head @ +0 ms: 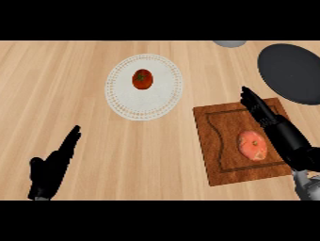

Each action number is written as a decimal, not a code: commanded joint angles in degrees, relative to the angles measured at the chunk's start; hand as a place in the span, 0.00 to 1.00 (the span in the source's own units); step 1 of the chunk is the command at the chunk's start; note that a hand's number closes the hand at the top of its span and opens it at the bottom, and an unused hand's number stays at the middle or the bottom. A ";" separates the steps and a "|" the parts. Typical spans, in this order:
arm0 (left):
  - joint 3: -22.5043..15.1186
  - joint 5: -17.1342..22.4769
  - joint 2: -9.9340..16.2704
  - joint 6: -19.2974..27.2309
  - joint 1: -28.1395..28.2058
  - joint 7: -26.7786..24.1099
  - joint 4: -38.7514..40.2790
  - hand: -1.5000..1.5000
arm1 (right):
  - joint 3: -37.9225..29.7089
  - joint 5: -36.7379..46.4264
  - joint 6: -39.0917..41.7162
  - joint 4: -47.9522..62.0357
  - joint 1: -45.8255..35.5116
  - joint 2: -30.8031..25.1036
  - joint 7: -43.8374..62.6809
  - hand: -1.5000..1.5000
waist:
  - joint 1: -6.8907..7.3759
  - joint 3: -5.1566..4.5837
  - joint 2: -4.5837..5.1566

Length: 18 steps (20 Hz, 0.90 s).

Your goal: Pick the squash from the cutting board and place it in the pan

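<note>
Wood counter (pixel 65 94), pale grain, seen from above. Items noted: white plate (pixel 124 101) mid-counter w/ a red tomato (pixel 142 79) on it; brown board (pixel 222 160) to the right, nearer the robot; dark pan (pixel 295 73) at far right, beyond the board, well apart from the plate. A grey object shows at the top edge, too little in view to identify.

Squash (pixel 252 145): pinkish-orange, lying on the board, right half, not lifted.

Right hand (pixel 274 124): over the board's right side, fingers straight and pointing away and to the left, nothing in its hold. It sits just beside the squash, on its right; can't tell if it touches.

Left hand (pixel 52 167): lower left, open, fingers up, resting. Holds nothing.

Step in hand, as I judge it: approach/pre-grasp. Pick not yet made, so task is at an early stage.

Next move calls for: right hand to shift left over the squash, lower, curl fingers and thumb round it; then lift clear of the board and carry fwd-right to the pan. Squash looks rounded, so it may roll if nudged from the side.
</note>
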 commanded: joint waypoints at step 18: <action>7.16 -0.90 0.29 8.07 -16.05 5.95 -7.72 0.50 | -12.51 8.26 38.19 27.64 -11.88 -26.51 -49.57 0.00 | 3.19 -0.20 2.39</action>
